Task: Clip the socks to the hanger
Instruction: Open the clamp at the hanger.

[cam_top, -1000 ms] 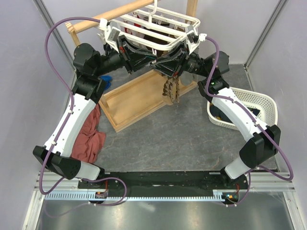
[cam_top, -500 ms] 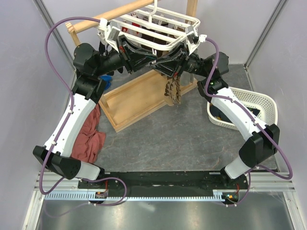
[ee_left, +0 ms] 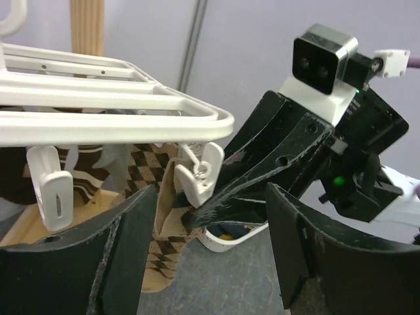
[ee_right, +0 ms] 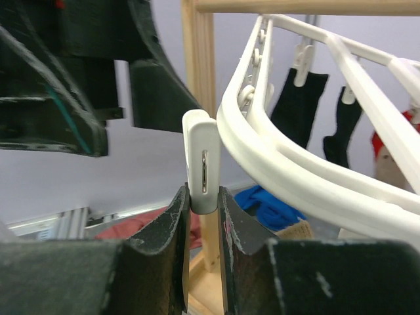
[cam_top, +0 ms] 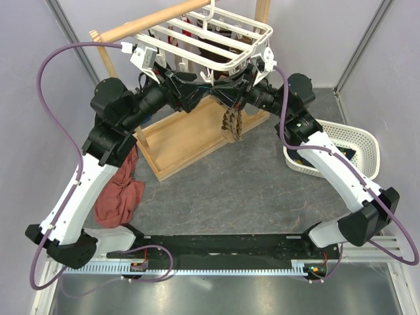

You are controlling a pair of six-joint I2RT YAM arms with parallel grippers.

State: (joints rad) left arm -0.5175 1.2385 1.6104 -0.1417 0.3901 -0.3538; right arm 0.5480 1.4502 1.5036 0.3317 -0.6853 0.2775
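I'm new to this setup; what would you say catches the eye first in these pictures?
The white hanger sits at the top centre, both arms reaching under it. The right end effector pinches a white clip peg on its rim, while the left end effector stands open close by. A brown argyle sock dangles beneath the frame.

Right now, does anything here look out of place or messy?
A red cloth lies crumpled on the table beside the left arm, partly under it. Nothing looks spilled or broken.
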